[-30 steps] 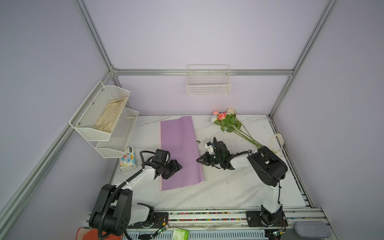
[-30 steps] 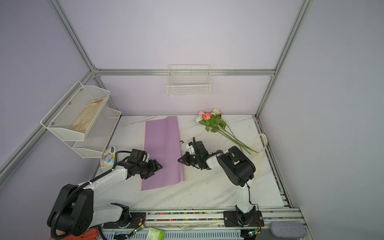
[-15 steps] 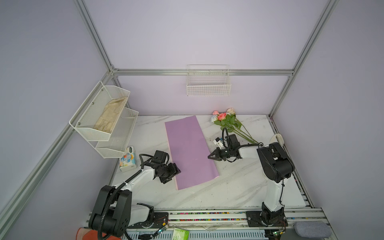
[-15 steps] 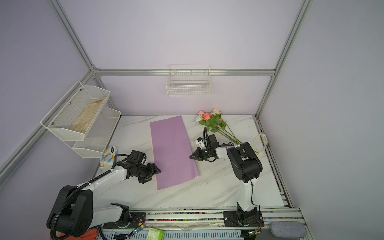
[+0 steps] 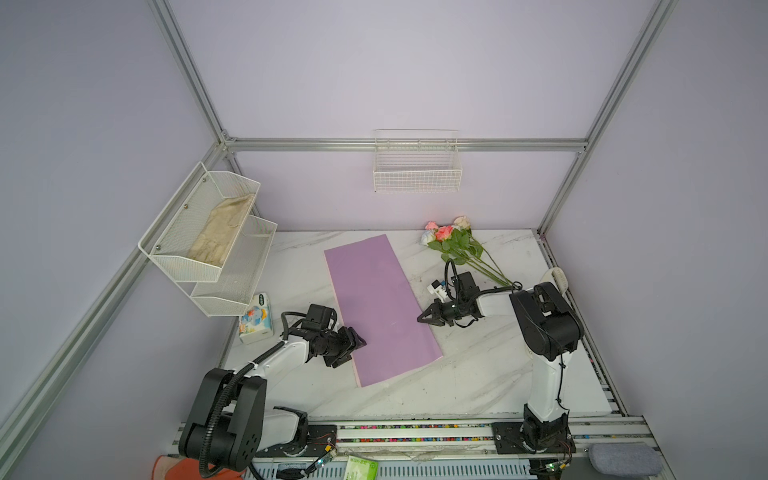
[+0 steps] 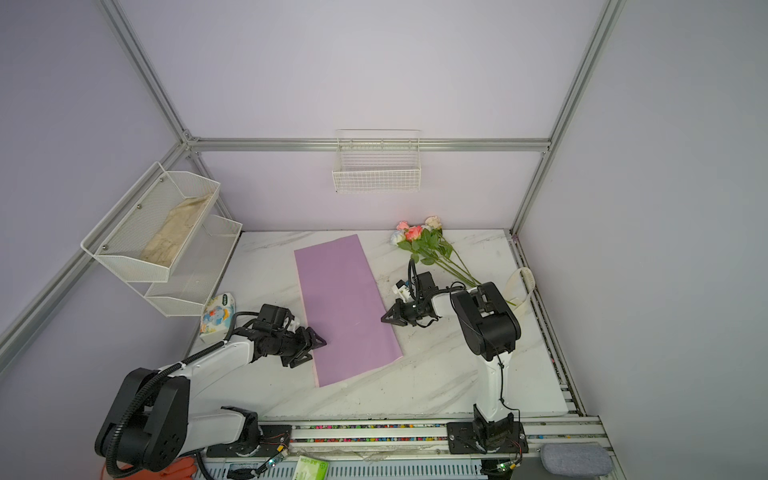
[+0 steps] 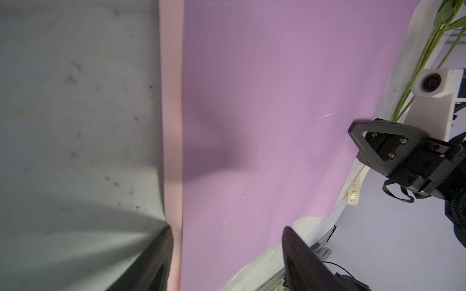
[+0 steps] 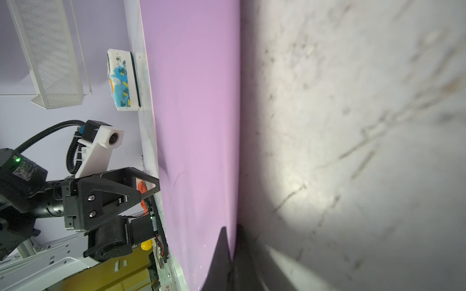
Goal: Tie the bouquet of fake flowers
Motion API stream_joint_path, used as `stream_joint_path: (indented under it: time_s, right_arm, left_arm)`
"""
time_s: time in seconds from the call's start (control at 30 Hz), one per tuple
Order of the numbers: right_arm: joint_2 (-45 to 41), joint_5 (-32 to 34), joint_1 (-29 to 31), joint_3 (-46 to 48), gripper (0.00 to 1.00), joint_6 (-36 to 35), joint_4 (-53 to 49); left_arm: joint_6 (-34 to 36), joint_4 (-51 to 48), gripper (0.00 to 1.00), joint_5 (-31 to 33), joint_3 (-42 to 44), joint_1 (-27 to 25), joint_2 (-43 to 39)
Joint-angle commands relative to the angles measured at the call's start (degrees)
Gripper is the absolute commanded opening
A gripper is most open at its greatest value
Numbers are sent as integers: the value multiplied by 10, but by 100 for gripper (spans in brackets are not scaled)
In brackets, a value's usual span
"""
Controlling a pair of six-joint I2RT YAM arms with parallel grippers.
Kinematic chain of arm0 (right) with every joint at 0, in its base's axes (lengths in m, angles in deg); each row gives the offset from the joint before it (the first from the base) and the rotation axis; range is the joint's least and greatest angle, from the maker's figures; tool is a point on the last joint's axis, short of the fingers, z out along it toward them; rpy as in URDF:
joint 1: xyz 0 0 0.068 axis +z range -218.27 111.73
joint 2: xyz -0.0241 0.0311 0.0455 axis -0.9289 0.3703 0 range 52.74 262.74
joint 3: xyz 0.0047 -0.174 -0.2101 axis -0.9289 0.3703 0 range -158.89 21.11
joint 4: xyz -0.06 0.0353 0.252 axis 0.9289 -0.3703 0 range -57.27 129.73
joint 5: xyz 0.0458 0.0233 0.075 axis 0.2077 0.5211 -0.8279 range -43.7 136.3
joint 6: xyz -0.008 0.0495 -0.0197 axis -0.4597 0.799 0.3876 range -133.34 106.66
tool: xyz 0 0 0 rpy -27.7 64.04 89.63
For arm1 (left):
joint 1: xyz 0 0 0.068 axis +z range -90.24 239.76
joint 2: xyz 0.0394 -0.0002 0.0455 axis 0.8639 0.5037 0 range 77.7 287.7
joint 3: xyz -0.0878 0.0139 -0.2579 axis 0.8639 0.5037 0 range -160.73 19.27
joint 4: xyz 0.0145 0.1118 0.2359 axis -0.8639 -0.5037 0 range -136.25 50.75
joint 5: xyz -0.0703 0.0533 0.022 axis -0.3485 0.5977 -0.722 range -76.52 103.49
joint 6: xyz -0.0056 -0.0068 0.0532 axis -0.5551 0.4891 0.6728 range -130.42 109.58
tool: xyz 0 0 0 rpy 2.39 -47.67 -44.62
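Lying loose at the far right of the table [image 5: 478,374], the bouquet of fake flowers [image 5: 455,245] has its pink, white and cream heads toward the back wall and its thin green stems running out toward the right arm's base. Nothing binds it, and neither gripper touches it. Near it, toward the middle, we see the lilac paper sheet [image 5: 378,307] spread flat and slightly askew, a pink strip showing along its left edge. Our right gripper [image 5: 422,319] sits low at the sheet's right edge with its fingers pressed together; whether a sliver of paper is pinched between them we cannot tell. Our left gripper [image 5: 358,341] is at the opposite edge, fingers spread apart and straddling the pink strip in the left wrist view, holding nothing. The cream ribbon [image 5: 556,277] lies by the table's right rim, past the stem ends. We judge this to be the early step of laying out the wrap, with tying far off. Next we would need to leave the paper, reach to the stems, and lift the flowers onto the sheet without scattering them.
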Motion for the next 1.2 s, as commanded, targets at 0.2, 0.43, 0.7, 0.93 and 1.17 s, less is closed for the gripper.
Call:
stream_joint_path:
  time_s: [0.2, 0.43, 0.7, 0.93, 1.17]
  right_arm:
    - [21, -2, -2, -10, 4, -14, -11]
    - [22, 12, -3, -4, 5, -15, -13]
    - [22, 15, -3, -2, 7, -16, -15]
    - [19, 28, -3, -2, 14, -22, -27]
    - [-11, 90, -2, -15, 36, -36, -64]
  left_arm:
    - [-43, 122, 68, -53, 68, 2, 51]
    - [-64, 130, 57, -44, 65, 2, 14]
    - [-63, 112, 37, -45, 50, 3, 1]
    - [-65, 105, 26, -46, 39, 3, -5]
    - [-67, 94, 18, -45, 34, 3, -11]
